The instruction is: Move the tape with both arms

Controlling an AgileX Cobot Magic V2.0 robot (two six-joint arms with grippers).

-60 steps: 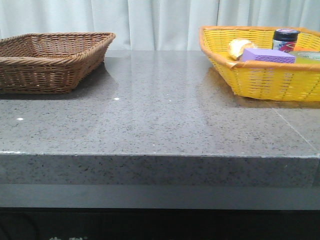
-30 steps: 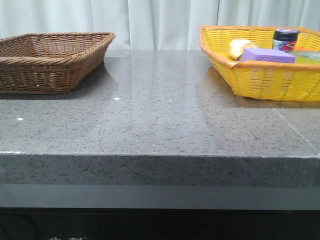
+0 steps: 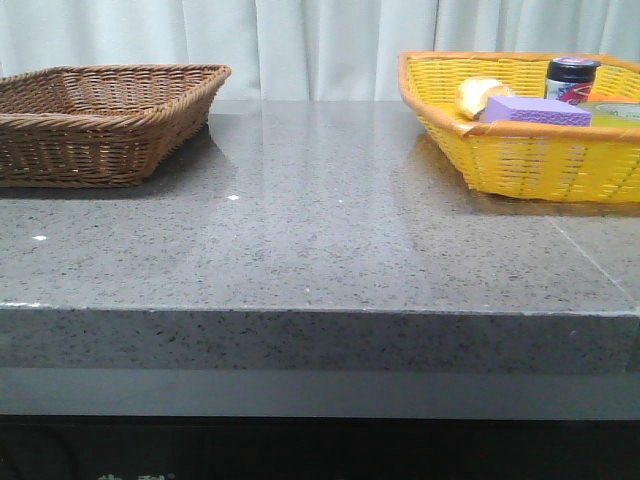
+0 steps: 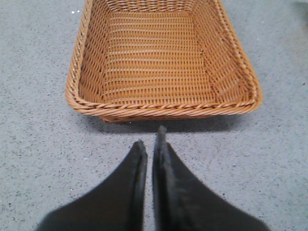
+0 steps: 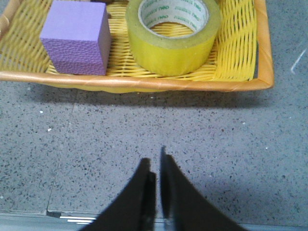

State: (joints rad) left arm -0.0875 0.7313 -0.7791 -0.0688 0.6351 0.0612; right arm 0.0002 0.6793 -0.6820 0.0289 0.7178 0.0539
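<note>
Task not yet begun, by the look of it; tape point(image 5: 173, 36) lies in the yellow basket point(image 5: 240, 85) just beside the purple sponge point(image 5: 77, 36), near the basket's front rim; it rests flat on one face, core axis upright, hole open upward, so no long axis to speak of. Right gripper point(image 5: 157, 168) hangs over bare table short of that basket, fingers together; left gripper point(image 4: 149, 151) likewise pressed together before the brown basket point(image 4: 163, 108), probably the drop-off, which holds nothing visible.
</note>
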